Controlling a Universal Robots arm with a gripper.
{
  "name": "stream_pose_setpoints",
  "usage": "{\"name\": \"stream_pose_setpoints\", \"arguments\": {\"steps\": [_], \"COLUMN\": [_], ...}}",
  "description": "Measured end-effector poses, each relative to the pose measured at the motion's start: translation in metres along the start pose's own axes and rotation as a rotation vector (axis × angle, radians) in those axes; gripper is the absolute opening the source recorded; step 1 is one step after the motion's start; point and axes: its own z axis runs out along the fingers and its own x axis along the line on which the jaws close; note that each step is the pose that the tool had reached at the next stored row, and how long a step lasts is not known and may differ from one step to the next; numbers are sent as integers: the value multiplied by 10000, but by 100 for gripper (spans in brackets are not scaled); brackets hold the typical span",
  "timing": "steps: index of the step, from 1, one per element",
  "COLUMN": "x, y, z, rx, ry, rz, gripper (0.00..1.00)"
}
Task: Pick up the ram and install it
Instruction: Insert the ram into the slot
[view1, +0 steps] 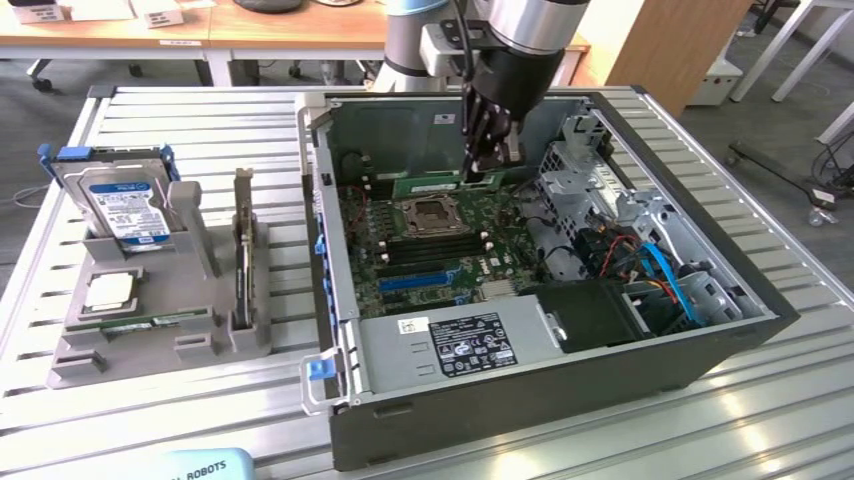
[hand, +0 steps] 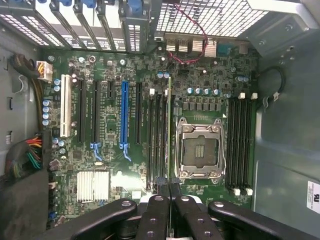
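My gripper (view1: 483, 168) reaches down into the open computer case (view1: 694, 250), shut on the ram (view1: 441, 186), a long green stick with a white label held on edge above the motherboard (view1: 400, 250). In the wrist view the ram (hand: 170, 125) shows edge-on as a thin line running out from between the black fingers (hand: 155, 210). It hangs over the bank of dark memory slots (hand: 158, 140) beside the empty processor socket (hand: 199, 150). Whether it touches a slot I cannot tell. A second, similar green stick (view1: 134, 323) lies in the grey holder (view1: 80, 365) on the exterior view's left.
The grey holder also carries a blue-labelled hard drive (view1: 127, 210), a square silver processor chip (view1: 110, 290) and an upright card (view1: 243, 255). Inside the case are a drive cage (view1: 587, 180), blue and red cables (view1: 661, 270) and a power supply (view1: 447, 345). Another slot bank (hand: 240, 145) lies past the socket.
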Motion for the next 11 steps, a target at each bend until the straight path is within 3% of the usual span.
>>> {"name": "stream_pose_setpoints", "arguments": {"steps": [11], "x": [10], "y": [-4], "z": [106], "rx": [0], "ry": [-2], "rz": [0], "gripper": [12]}}
